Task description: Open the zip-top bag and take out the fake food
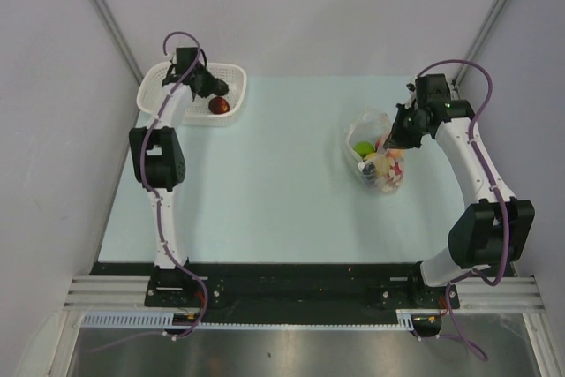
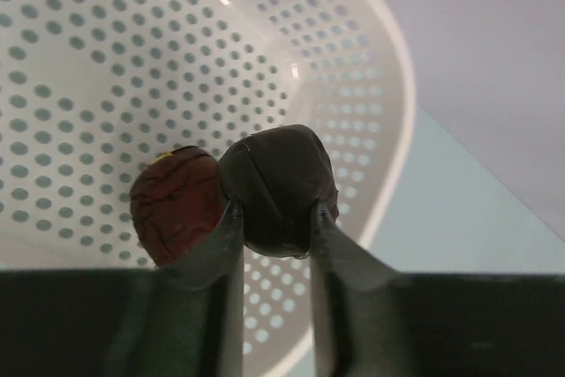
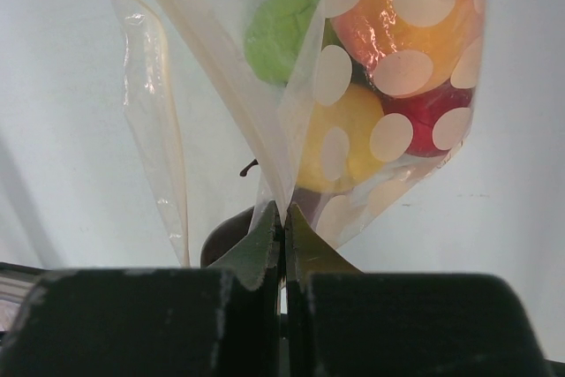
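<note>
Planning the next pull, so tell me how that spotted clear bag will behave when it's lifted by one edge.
Likely floppy: the bag is thin film that wrinkles and folds where the right hand pinches it. Probably lopsided, since the toy fruit bunch together on one side. The glossy film may slip.
</note>
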